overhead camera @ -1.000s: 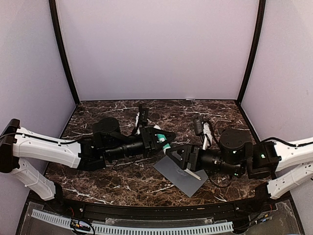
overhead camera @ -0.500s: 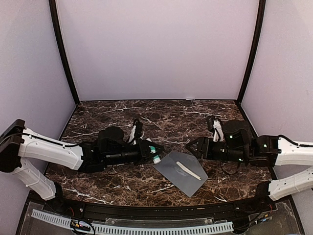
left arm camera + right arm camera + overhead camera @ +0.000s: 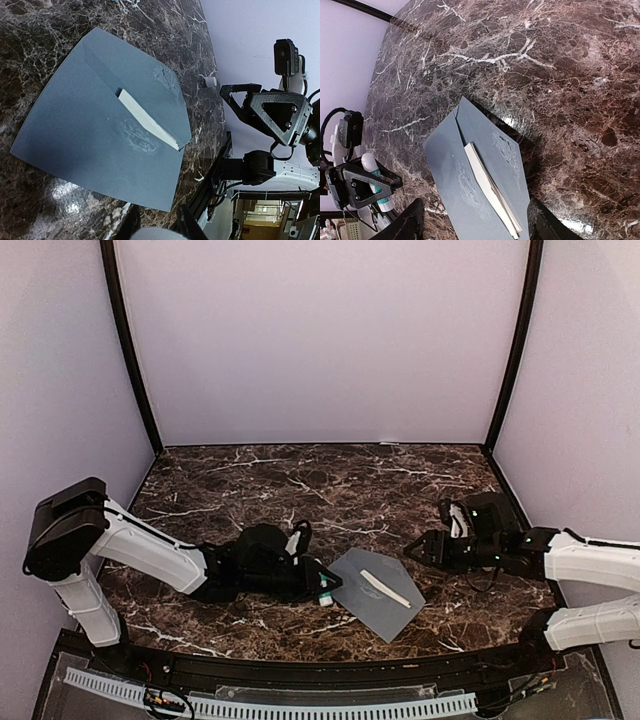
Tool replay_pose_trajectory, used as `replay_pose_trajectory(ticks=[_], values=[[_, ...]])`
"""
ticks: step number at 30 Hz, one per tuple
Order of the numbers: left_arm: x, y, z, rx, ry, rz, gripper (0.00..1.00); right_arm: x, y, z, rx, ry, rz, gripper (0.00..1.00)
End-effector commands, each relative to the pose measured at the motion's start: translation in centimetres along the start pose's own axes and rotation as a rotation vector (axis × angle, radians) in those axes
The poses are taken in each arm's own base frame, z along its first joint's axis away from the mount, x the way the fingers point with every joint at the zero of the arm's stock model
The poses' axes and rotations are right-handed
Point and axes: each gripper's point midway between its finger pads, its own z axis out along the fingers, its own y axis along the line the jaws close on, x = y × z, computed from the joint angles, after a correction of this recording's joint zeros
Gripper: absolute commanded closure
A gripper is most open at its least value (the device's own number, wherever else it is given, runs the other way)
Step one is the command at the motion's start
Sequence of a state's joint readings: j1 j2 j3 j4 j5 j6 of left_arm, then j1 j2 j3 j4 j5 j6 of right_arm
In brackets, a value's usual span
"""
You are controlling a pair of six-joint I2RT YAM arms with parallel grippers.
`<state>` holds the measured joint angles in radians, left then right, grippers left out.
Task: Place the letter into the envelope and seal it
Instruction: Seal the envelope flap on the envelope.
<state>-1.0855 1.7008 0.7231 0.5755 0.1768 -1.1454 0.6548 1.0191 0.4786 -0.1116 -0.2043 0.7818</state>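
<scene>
Lilac walls (image 3: 320, 340) box in a dark, white-veined marble counter (image 3: 250, 475). Near its front edge, between the two arms, lies the flat slate-grey paper envelope (image 3: 362, 612), its triangular flap (image 3: 145, 65) open and lying flat. A folded cream paper letter (image 3: 385, 587) sits in the pocket with only a narrow strip showing along the mouth, and whitish smears on the flap and the pocket face look like glue. Left fingers (image 3: 392, 181) pinch a white stick with a teal band (image 3: 368, 164), probably a glue stick, just beside the envelope's left corner. Right fingers (image 3: 545, 225) are spread with nothing between them, hovering apart from the envelope on its right. Insertion looks nearly done, so the step in hand is, I judge, bringing the glue stick down to the envelope. To close the flap well afterwards, nudge the exposed strip fully under the mouth first so the fold line is free. Then pin the pocket with one arm, catch the flap's point with the other, swing it over and press along the smeared patch, since light paper is likely to slide on polished stone. Count: one envelope, one letter, one stick, two arms.
</scene>
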Motion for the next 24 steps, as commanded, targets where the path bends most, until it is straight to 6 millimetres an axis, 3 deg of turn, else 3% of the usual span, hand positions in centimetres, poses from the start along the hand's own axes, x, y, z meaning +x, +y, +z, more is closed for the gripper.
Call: replay_pose_trajectory(ticks=[1,12,24], values=[[-0.5,-1.2,0.9,0.039,0.000,0.029,1.00,-0.5,0.9,0.7,-0.091,-0.021,-0.031,0.34],[-1.3,1.5,3.5,0.029,0.031,-0.021,1.00,0.7,-0.9,2.9,-0.089,0.001,-0.014,0.33],[-0.8,4.1,4.5,-0.011,0.047,-0.044,1.00,2.1,-1.4,5.1,-0.123,0.072,-0.011,0.32]])
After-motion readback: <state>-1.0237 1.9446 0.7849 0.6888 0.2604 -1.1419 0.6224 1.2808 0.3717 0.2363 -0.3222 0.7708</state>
